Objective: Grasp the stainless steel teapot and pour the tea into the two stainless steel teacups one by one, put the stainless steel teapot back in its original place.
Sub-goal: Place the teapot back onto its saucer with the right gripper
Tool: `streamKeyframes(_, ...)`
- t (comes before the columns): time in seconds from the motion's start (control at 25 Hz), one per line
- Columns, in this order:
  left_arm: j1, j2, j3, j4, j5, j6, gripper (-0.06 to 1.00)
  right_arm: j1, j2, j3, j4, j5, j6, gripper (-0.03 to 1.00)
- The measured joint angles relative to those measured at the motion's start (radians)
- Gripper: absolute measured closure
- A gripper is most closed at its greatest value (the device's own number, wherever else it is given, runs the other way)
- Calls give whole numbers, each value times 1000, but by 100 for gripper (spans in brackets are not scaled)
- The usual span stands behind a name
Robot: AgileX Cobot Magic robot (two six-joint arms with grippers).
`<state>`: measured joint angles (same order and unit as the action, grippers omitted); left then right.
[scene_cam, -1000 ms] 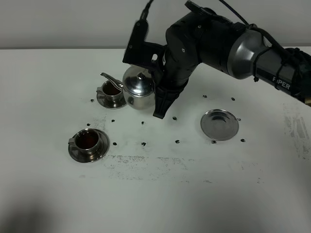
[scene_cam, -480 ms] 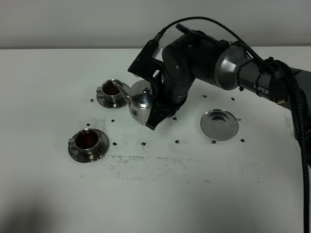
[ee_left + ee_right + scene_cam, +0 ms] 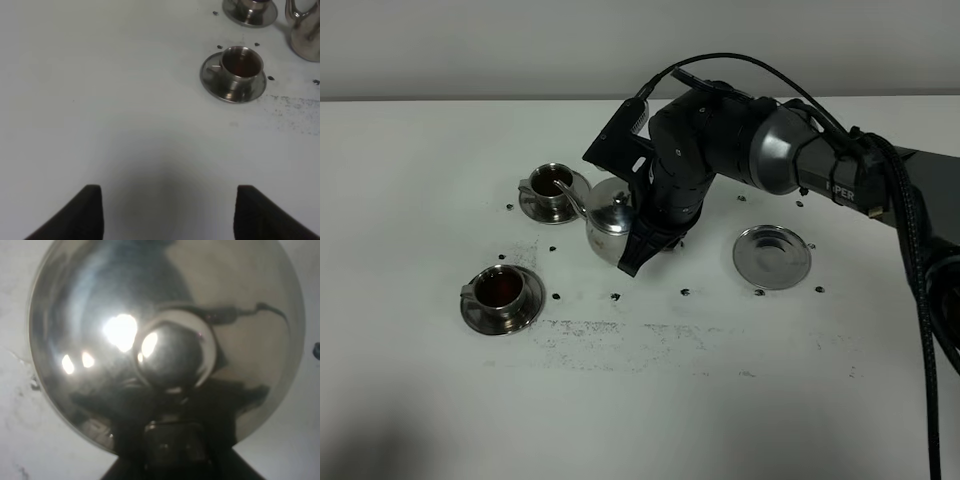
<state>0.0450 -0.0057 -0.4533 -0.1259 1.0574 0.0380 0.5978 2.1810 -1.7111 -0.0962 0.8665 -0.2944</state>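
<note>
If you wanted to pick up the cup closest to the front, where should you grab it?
Probably by the little side handle of the front teacup. It sticks out toward the left of the high view, so come from that side. The cup is round, shiny and full of tea, so keep it level.

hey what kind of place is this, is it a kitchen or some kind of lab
Most likely a robot test bench, not a kitchen: a bare white table against a plain wall, small dark marks dotted around where the items sit, and a black robot arm holding a steel teapot near two steel teacups on saucers.
</note>
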Motion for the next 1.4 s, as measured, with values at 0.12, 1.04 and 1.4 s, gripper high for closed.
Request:
streamKeyframes(0.12,0,0,0,0,0,0,40,-1,-76,45,0,4,1,79)
streamKeyframes(1.04,0,0,0,0,0,0,40,-278,-375,571,-7,-203,289,79)
streamKeyframes(1.4,0,0,0,0,0,0,40,-279,-317,572,-3,-224,294,79)
